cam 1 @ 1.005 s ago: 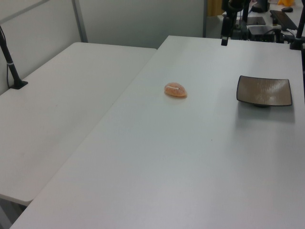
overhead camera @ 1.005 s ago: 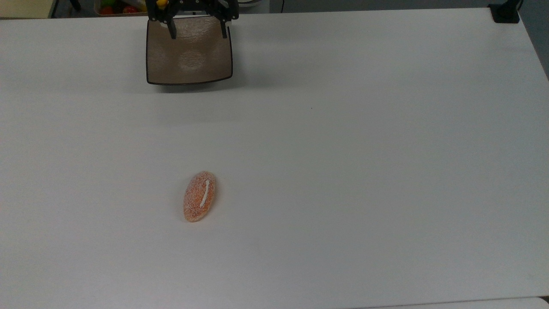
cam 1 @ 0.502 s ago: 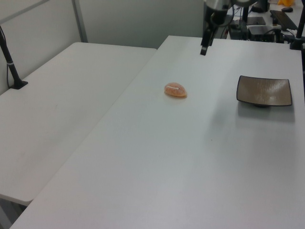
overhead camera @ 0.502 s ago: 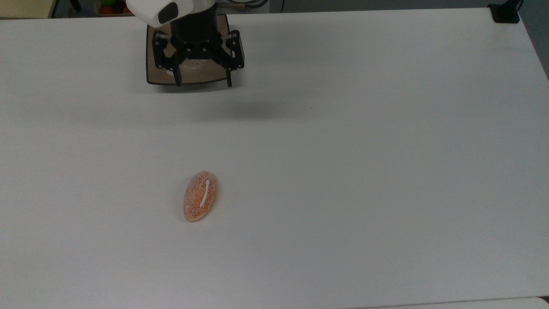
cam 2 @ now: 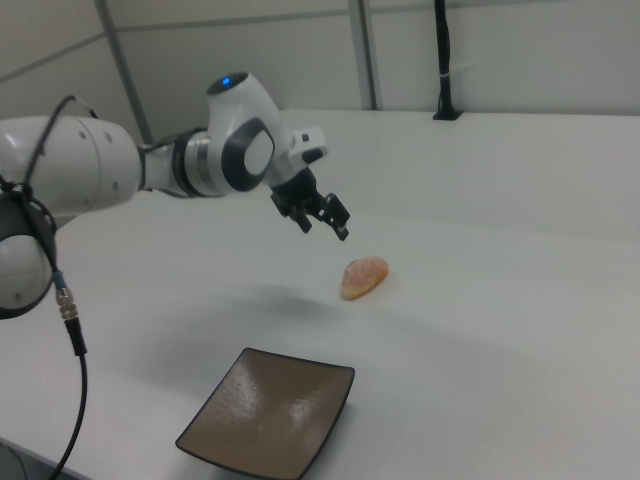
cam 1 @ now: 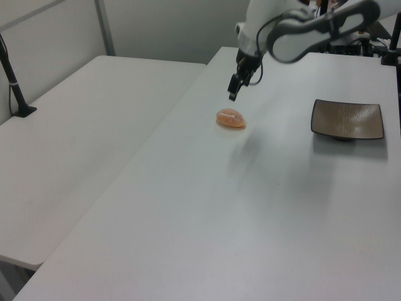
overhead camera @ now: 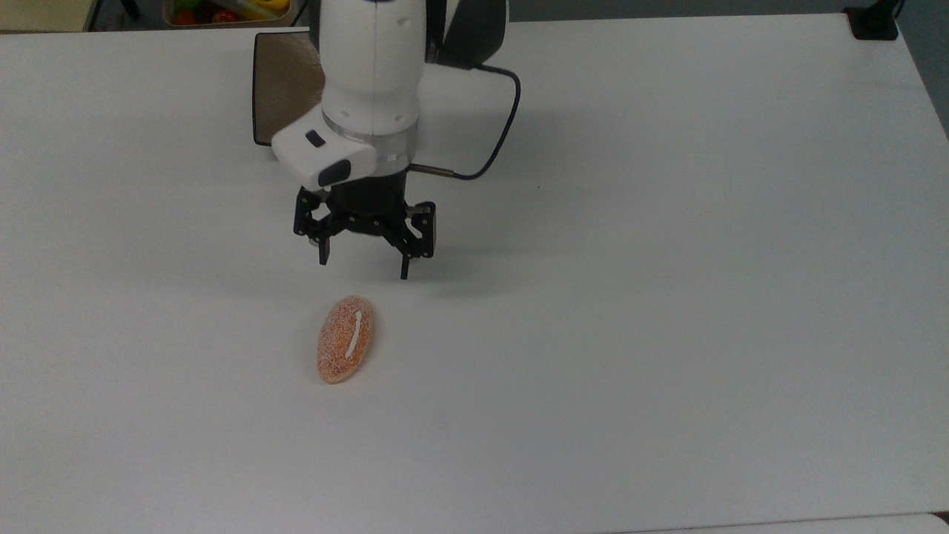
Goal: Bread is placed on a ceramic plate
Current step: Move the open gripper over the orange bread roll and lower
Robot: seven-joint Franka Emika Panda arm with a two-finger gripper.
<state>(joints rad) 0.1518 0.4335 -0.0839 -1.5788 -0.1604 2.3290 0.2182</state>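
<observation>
The claw (overhead camera: 365, 268) hangs spread and empty above the worktop (overhead camera: 667, 297), near the bread (overhead camera: 345, 338) without touching it. The right view shows the whole plate (cam 2: 270, 415), well apart from the bread; in the top view the arm (overhead camera: 374, 81) covers most of it.

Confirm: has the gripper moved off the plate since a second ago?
Yes. In the top view the gripper has travelled down the frame from over the ceramic plate to just above the bread, which lies unmoved.
</observation>
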